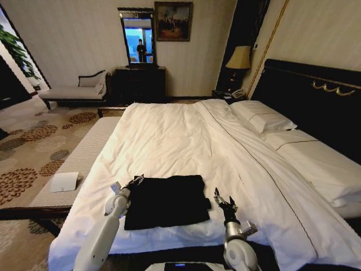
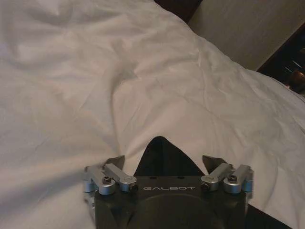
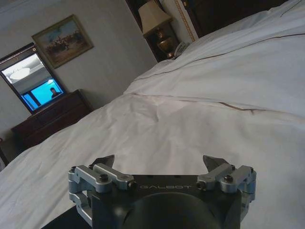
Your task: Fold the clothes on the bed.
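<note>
**Shirt lies folded near the foot of the bed**

The shirt (image 1: pixel 167 200) lies on the bed (image 1: pixel 186 141) as a compact dark rectangle with fairly straight edges, close to the near edge of the white duvet. No sleeves stick out, so the folding looks largely done; at most a final tidy or one more fold may remain, though the lettering is not visible and I cannot tell how many layers there are.

The left gripper (image 1: pixel 134 182) sits at the shirt's far-left corner, its fingers spread apart and holding nothing; in the left wrist view a dark point of the shirt (image 2: pixel 162 155) shows between the open fingers of the left gripper (image 2: pixel 164 162) without being pinched. The right gripper (image 1: pixel 224 199) hovers just beside the shirt's right edge, also wide open and empty; in its own wrist view the right gripper (image 3: pixel 162 162) faces bare duvet.

Around the work: pillows (image 1: pixel 262 116) lie by the dark headboard (image 1: pixel 316 84), well apart from the shirt. A bench (image 1: pixel 79 161) runs along the bed's left side with a small white box (image 1: pixel 64 182) on it. Nothing rests on the duvet near the shirt to block either arm.
</note>
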